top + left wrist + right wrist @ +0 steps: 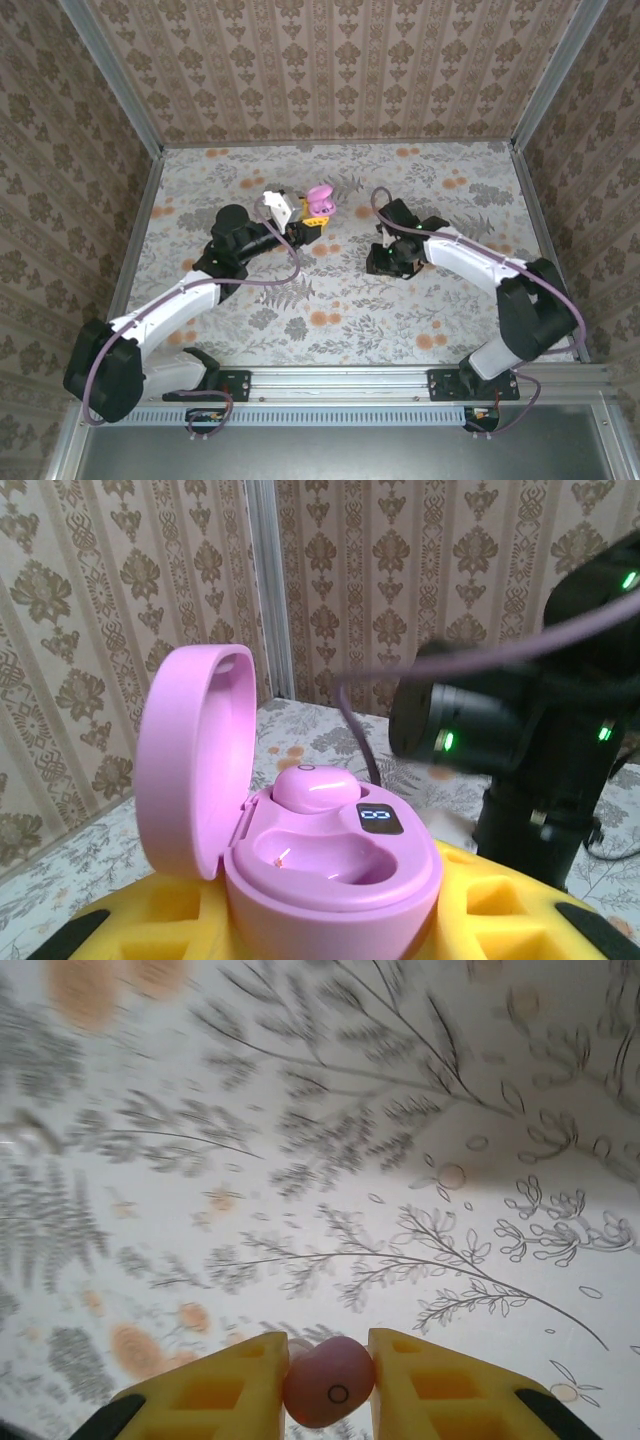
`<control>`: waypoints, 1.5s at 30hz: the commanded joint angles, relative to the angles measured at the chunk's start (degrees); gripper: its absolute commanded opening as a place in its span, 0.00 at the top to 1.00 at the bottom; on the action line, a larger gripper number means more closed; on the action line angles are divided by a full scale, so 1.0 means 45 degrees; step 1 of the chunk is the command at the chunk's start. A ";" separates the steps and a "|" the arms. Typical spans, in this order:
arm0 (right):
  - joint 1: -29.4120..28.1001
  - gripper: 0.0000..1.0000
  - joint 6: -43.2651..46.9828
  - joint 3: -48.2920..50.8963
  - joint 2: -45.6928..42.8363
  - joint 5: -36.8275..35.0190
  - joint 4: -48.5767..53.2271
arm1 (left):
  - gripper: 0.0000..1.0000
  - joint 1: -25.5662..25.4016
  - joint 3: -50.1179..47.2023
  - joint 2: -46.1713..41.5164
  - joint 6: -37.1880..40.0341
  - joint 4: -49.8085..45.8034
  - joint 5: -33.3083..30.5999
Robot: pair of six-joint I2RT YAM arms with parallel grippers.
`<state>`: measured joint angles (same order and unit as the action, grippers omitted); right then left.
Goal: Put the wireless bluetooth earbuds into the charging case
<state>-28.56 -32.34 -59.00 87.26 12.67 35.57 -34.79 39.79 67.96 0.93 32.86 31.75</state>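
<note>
My left gripper (330, 935) is shut on the pink charging case (335, 880), which sits upright between yellow fingers (505, 910). Its lid (195, 760) stands open to the left. One pink earbud (312, 787) is seated in the back socket. The front socket (335, 855) is empty, and a small display (380, 818) glows. From above, the case (320, 203) is held over mid-table by the left gripper (305, 228). My right gripper (325, 1375) is shut on a second pink earbud (328, 1385), just above the table. The right gripper (386, 262) hangs right of the case, apart from it.
The floral tabletop (340, 300) is walled on three sides by patterned panels (330, 70). The right arm (520, 710) and its purple cable loom close behind the case in the left wrist view. A metal rail (340, 385) runs along the near edge.
</note>
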 commanded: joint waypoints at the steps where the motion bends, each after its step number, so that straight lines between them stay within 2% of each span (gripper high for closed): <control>1: -0.0060 0.72 0.0986 -0.0971 -0.1053 -0.0030 0.0940 | 0.76 -0.0004 0.0408 0.0214 0.0035 0.0002 0.0424; 7: -0.0061 0.72 0.1863 -0.2359 -0.2609 0.0617 0.1576 | 0.76 -0.0072 0.0591 0.0837 0.0198 -0.0303 0.0868; 15: -0.0132 0.72 0.2915 -0.4368 -0.3335 0.1820 0.2502 | 0.76 -0.0331 0.1091 0.1472 0.0659 -0.0918 0.1936; 28: -0.0617 0.72 0.3721 -0.6187 -0.2270 0.2107 0.2802 | 0.76 -0.0785 0.1693 0.1850 0.1140 -0.1735 0.2291; 45: -0.1271 0.73 0.4100 -0.7078 -0.0974 0.1688 0.3138 | 0.76 -0.0883 0.1957 0.1894 0.1141 -0.1870 0.2419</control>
<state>-33.82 -14.92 -88.49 82.39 21.04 48.27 -38.28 46.35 76.18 4.78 24.82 40.99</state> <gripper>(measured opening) 0.275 0.359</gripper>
